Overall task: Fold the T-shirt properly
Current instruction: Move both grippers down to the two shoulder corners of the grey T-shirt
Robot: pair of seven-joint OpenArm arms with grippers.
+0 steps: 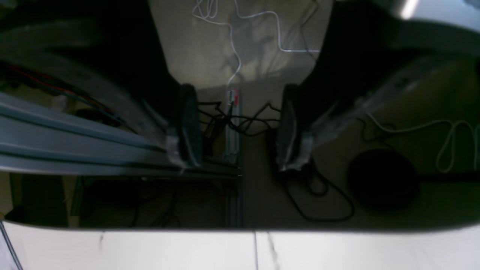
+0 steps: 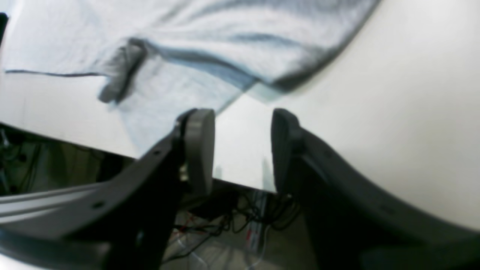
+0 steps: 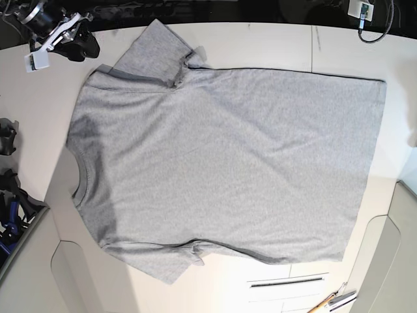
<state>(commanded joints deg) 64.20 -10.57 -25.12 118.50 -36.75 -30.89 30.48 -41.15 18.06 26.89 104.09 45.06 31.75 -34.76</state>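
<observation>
The light grey T-shirt point(image 3: 221, 163) lies spread flat on the white table point(image 3: 260, 45), plain side up, with the neck to the left and the hem to the right. No black letters show. My right gripper point(image 2: 242, 146) is open and empty, just inside the table's edge near one sleeve point(image 2: 232, 45); in the base view it is at the top left point(image 3: 77, 43). My left gripper point(image 1: 240, 127) is open and empty, out past the table's edge over the floor. Only a small part of that arm point(image 3: 362, 9) shows at the top right of the base view.
Black clamps point(image 3: 8, 140) sit at the table's left edge. Small tools point(image 3: 332, 301) lie at the bottom right beside a slot point(image 3: 287, 282). Below the table are cables point(image 1: 240, 123), a metal frame rail point(image 1: 75, 138) and a dark round object point(image 1: 382, 183).
</observation>
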